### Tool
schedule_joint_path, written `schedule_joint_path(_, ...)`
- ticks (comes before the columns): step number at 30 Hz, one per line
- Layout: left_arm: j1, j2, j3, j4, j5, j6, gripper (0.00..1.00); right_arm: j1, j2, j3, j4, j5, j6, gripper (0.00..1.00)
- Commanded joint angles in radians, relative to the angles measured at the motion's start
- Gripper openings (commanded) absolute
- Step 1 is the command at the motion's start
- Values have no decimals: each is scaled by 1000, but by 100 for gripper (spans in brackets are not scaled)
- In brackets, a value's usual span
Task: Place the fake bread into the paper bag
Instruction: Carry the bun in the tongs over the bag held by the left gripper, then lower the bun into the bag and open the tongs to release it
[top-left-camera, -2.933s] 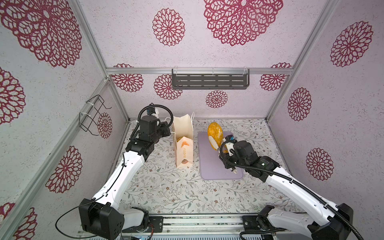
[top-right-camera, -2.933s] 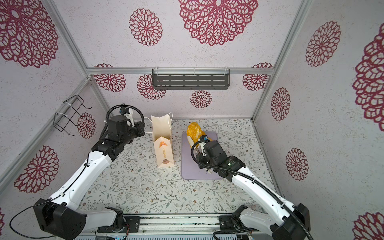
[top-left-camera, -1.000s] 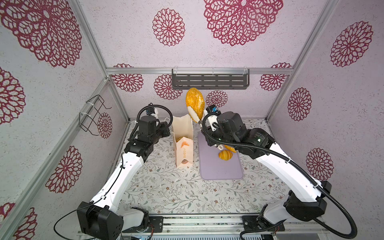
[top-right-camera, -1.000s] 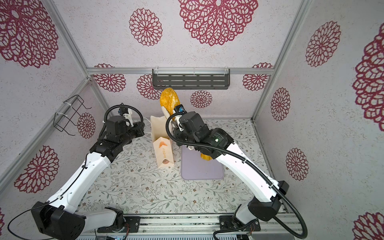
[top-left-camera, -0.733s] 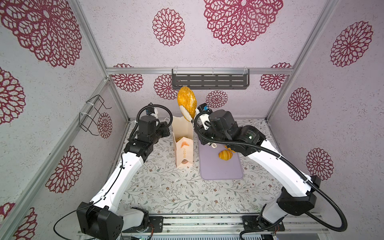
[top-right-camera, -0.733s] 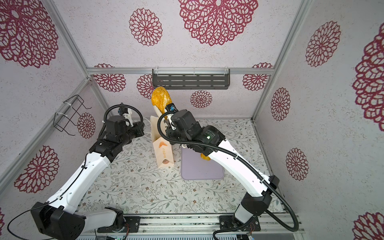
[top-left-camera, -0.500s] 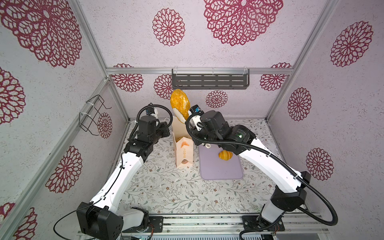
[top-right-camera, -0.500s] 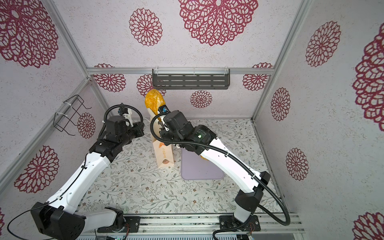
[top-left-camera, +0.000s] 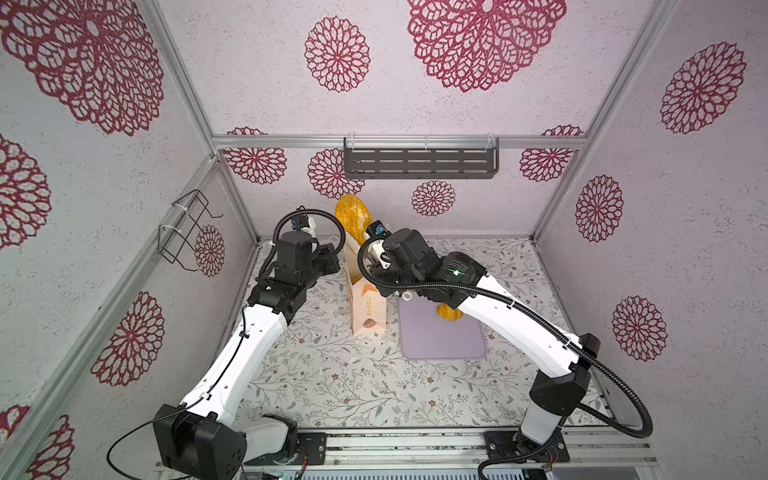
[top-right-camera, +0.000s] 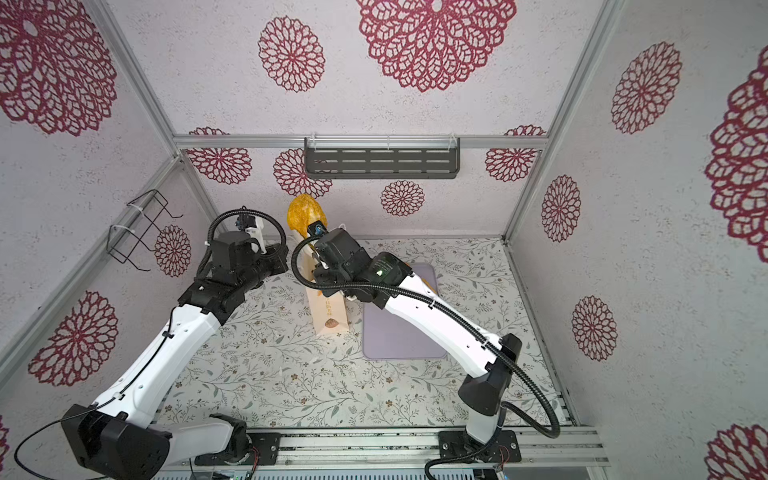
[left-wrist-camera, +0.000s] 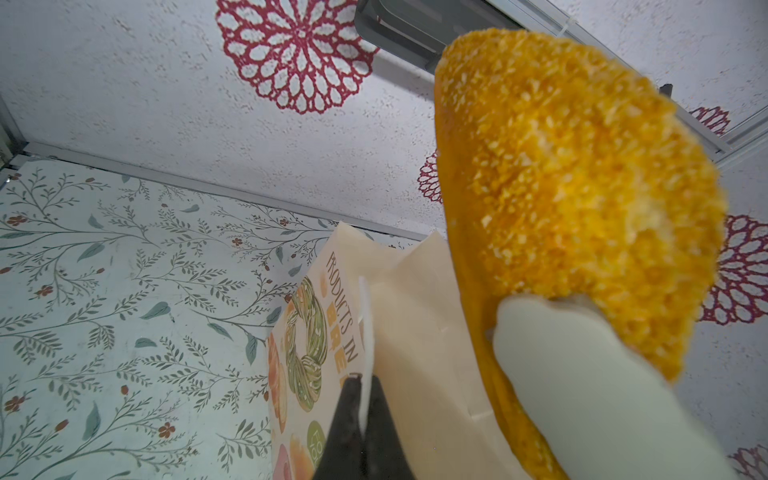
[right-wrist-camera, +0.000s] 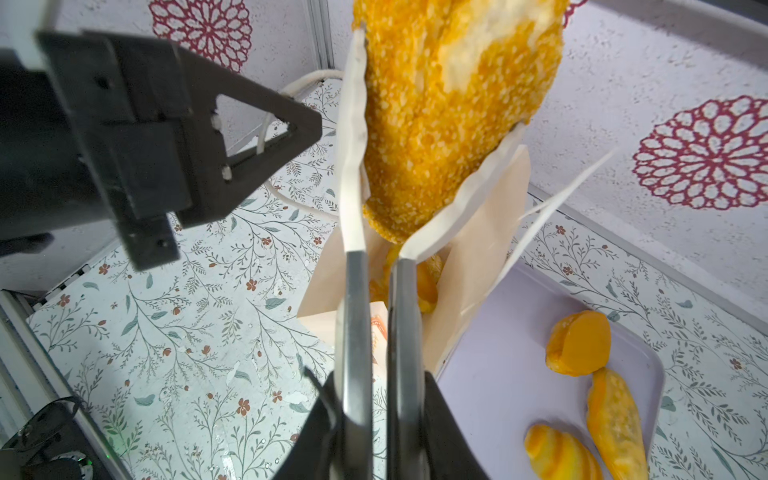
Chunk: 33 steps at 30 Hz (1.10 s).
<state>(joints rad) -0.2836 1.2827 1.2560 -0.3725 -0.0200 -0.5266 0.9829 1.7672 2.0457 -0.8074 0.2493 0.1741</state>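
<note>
While smaller breads (right-wrist-camera: 428, 282) already lie inside the paper bag (top-left-camera: 368, 307) and three breads (right-wrist-camera: 577, 343) lie on the tray (top-left-camera: 440, 336) just beside it, the loaf (top-left-camera: 352, 214) stands on end over the narrow mouth. The right gripper (right-wrist-camera: 432, 108) is clamped on it, and the left gripper (left-wrist-camera: 361, 386) pinches the bag's white handle (left-wrist-camera: 362, 316).

My right gripper (top-right-camera: 306, 244) grips the lower end of the large oval, golden-orange crumb-coated toy loaf (top-right-camera: 304, 214), which stands nearly upright above the top of the tall cream paper bag (top-right-camera: 329, 312) with orange lettering. My left gripper (top-right-camera: 281, 257) sits at the bag's upper left edge. Just right of the bag lies the flat lilac tray (top-right-camera: 399, 340), where a sliver of orange toy bread (top-right-camera: 424, 283) peeks past my right arm.
</note>
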Motion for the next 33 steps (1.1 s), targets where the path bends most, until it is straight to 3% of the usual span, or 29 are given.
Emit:
schedule_joint_path(1, -6, -25, 23, 3, -15, 11, 0, -1, -53, -34, 99, 69, -28, 12)
schedule_joint_path(13, -5, -23, 20, 7, -15, 11, 0, -21, -154, -230, 204, 98, -6, 12)
schedule_joint_path(33, -6, -20, 18, 7, -15, 10, 0, -35, -215, -331, 235, 78, 17, 19)
